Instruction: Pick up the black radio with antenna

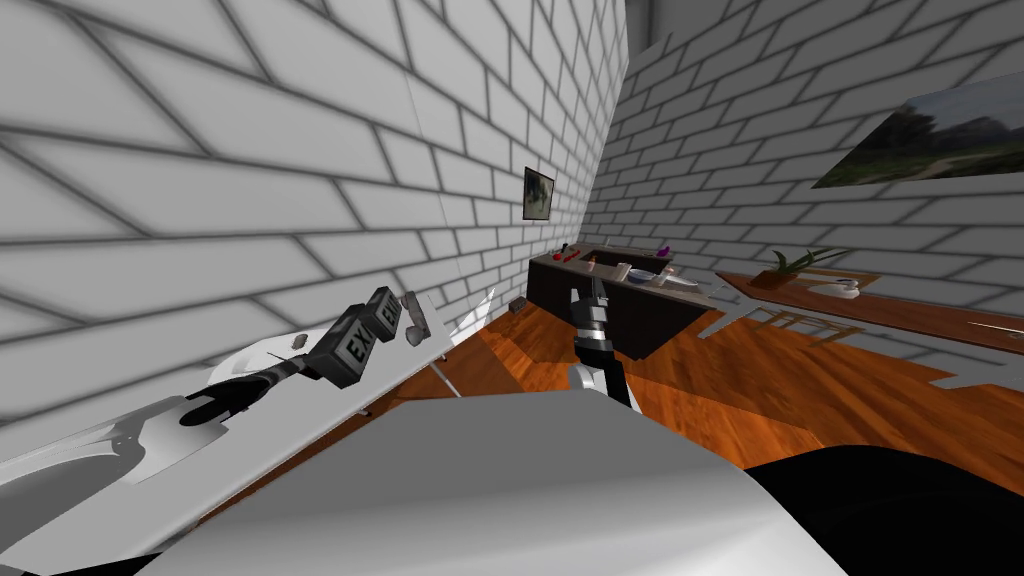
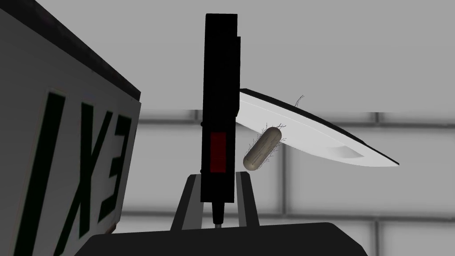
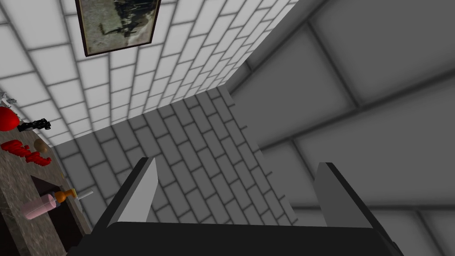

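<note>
The radio is a slim black slab with a red panel, and a thin antenna stub at its near end. My left gripper is shut on that end, one blade pressing each side. In the head view the radio lies out over the white tabletop by the brick wall, with the left gripper just behind it. I cannot tell whether the radio rests on the top. My right gripper is open with nothing in it, and the right gripper is held forward above the floor.
Two dark EXIT sign boxes stand close beside my left hand; one EXIT box is right by the radio. A white bowl and a beige bristly cylinder lie beyond. Farther off are a dark counter with small items and a wooden shelf.
</note>
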